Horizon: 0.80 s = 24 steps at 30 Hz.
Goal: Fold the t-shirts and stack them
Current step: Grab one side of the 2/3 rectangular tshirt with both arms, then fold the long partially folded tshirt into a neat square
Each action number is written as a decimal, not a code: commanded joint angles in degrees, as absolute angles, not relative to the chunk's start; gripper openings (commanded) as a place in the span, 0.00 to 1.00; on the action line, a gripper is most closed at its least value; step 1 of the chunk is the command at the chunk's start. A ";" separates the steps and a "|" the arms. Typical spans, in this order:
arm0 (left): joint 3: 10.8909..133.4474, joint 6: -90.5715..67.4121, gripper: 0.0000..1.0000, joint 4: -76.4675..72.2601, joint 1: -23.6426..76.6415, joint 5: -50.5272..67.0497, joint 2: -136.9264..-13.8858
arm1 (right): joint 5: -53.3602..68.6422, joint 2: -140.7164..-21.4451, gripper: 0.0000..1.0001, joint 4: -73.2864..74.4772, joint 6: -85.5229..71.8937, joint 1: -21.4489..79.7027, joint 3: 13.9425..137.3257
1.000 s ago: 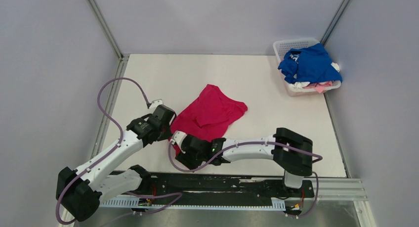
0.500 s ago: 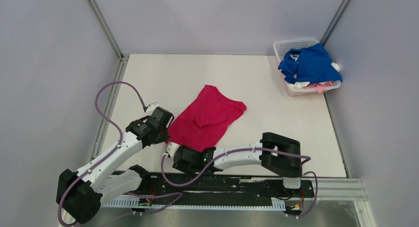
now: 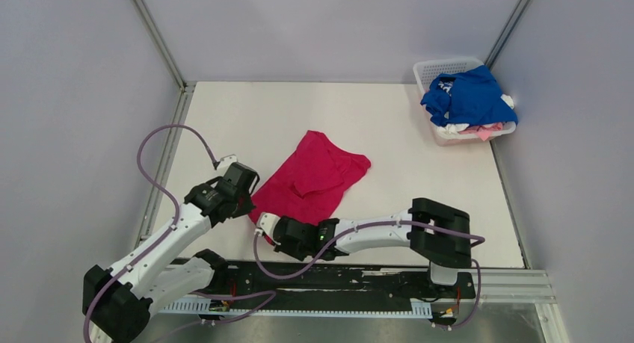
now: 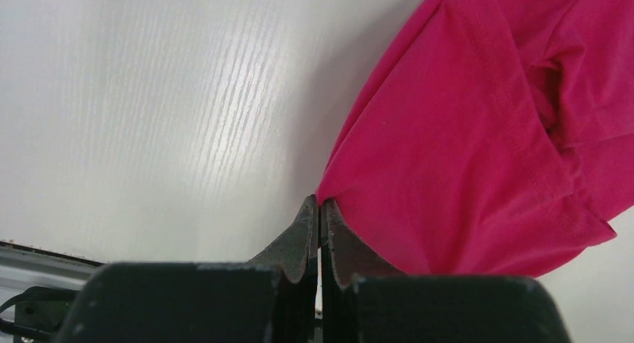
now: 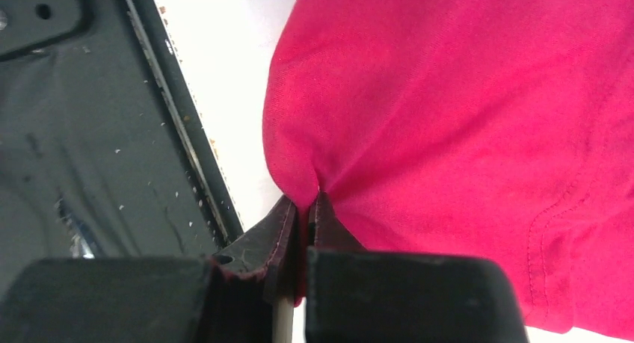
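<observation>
Left wrist, unlike top external, shows left end effector (image 4: pixel 320 203) pinching magenta t-shirt (image 4: pixel 463 149).

The magenta t-shirt (image 4: pixel 463 156) is showing as soft, matt knit cloth with stitched hems. The table (image 4: pixel 149 96) is looking white and smooth — finely grained, catching a faint sheen — while the basket (image 3: pixel 441 63) is reading as white plastic lattice.

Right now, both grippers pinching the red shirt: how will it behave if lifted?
Likely floppy: the red shirt lies rumpled and creased, so it should sag between the left gripper and right gripper. Probably light: thin knit. Each pinch holds only a small edge, so it may slip.
</observation>
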<state>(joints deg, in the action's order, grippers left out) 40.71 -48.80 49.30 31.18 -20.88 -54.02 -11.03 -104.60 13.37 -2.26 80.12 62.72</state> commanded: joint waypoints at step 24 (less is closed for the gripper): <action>62.98 -42.25 0.00 29.12 27.25 -20.24 -71.13 | 30.73 -74.61 0.00 -7.47 -15.02 37.37 44.39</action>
<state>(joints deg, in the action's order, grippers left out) 56.82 -44.77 37.58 29.08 -22.20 -65.19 29.41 -78.63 -4.16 -13.67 41.93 44.88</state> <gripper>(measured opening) 0.007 0.033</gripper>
